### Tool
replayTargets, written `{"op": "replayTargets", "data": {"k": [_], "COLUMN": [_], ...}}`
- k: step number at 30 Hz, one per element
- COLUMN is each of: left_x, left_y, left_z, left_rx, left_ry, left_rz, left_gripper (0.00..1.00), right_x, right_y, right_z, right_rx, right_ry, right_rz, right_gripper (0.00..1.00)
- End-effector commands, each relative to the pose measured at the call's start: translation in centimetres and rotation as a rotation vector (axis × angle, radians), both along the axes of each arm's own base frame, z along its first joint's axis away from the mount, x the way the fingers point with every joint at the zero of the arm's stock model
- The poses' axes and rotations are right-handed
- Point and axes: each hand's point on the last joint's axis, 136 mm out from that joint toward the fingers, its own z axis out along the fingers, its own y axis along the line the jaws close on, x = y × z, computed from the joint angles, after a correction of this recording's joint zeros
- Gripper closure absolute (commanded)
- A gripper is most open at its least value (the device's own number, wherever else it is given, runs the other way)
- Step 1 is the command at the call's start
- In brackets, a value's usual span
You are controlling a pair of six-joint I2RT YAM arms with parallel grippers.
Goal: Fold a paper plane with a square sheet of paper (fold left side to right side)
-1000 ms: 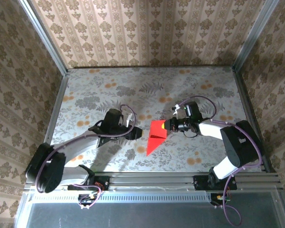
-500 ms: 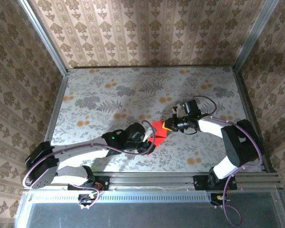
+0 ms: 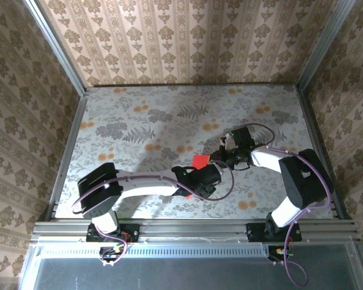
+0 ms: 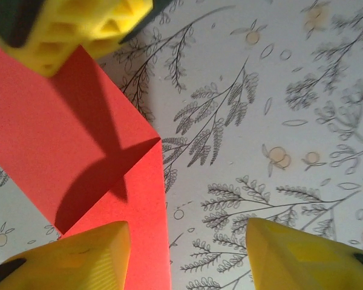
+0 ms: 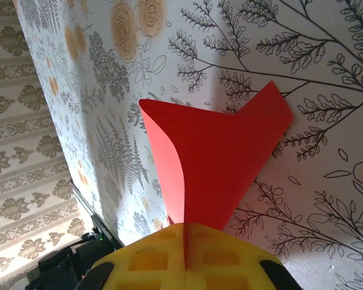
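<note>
Position of the red sheet (image 3: 199, 161) decides my next move: it lies on the floral table (image 3: 127, 127) in the near middle, between my two grippers and partly under my left gripper (image 3: 198, 173), which reaches across from the left. Through the left wrist camera the red sheet (image 4: 66, 151) sits off to one side of the left gripper (image 4: 184, 228). One yellow finger (image 4: 85, 257) hangs over its near corner and the other finger (image 4: 302, 257) over bare table (image 4: 278, 90), so the paper is not centred between them. A crease or layer edge runs diagonally across it, from near that finger up toward a pointed corner. The sheet is already partly folded, and its long axis seems to run away from my left fingers toward the right gripper (image 3: 218, 158). My left jaws stand about half open and grip nothing; I cannot tell whether the nearer finger touches the paper. My right gripper (image 5: 186, 232) is clamped tight on one end of the red sheet (image 5: 224, 151), with one layer curling up off the table beside the pads. I judge the left arm better placed for pressing, since the right is occupied as anchor, but the left must first shift sideways onto the red.
</note>
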Motion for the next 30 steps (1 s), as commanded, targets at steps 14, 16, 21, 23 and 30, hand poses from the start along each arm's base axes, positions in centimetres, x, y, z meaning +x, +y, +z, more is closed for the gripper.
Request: {"op": "replayTargets", "data": {"k": [14,16,21,23,30], "left_x": [1.2,1.1,0.9,0.8,0.9], "left_y": [2.9,3.0,3.2,3.1,3.4], "left_z": [-2.4,-2.6,-3.0,-3.0,-3.5], "left_rx": [0.246,0.250,0.250,0.244,0.246], "left_ry": [-0.093,-0.090,-0.077,-0.075,-0.076], "left_rz": [0.062,0.062,0.061,0.061,0.072], "left_gripper": [0.52,0.56,0.66,0.70,0.85], "right_x": [0.7,0.8,0.8,0.8,0.8], "right_y": [0.3,0.3,0.2,0.2,0.2], "right_z": [-0.4,-0.5,-0.7,-0.8,-1.2], "right_rx": [-0.004,-0.005,-0.011,-0.013,-0.018], "right_ry": [0.037,0.040,0.044,0.045,0.050], "right_rz": [-0.010,-0.011,-0.013,-0.014,-0.014], "right_gripper": [1.00,1.00,1.00,1.00,1.00]}}
